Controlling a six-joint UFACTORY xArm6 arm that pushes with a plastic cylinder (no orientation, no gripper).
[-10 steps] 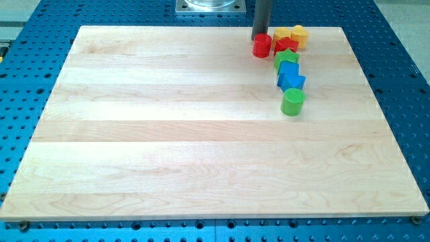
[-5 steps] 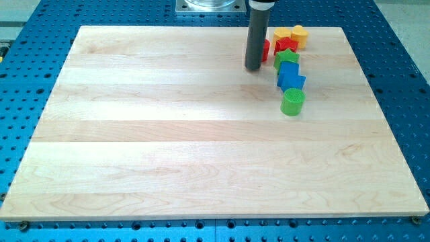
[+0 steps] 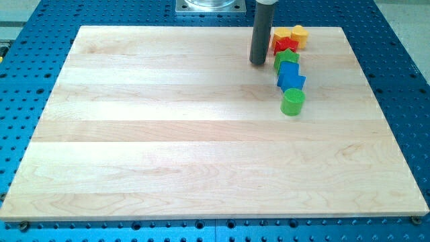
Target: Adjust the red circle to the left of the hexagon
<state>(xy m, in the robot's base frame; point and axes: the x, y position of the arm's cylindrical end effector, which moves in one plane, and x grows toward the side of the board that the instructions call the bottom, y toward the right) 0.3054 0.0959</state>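
Observation:
My tip (image 3: 258, 63) rests on the board near the view's top right, just left of the green star (image 3: 286, 58). The dark rod stands in front of where the red circle was, so the red circle is hidden behind it. The yellow hexagon (image 3: 281, 33) lies just right of the rod's upper part, with a yellow round block (image 3: 299, 34) to its right. A red star (image 3: 287, 46) sits below the hexagon.
Below the green star, a column runs down: a blue block (image 3: 289, 69), a second blue block (image 3: 293, 82) and a green circle (image 3: 292, 103). The wooden board (image 3: 168, 134) lies on a blue perforated table. A metal mount (image 3: 208, 5) is at the top edge.
The tip went from above the red circle to below and left of it, then shifted slightly right and up. The rod now covers the red circle.

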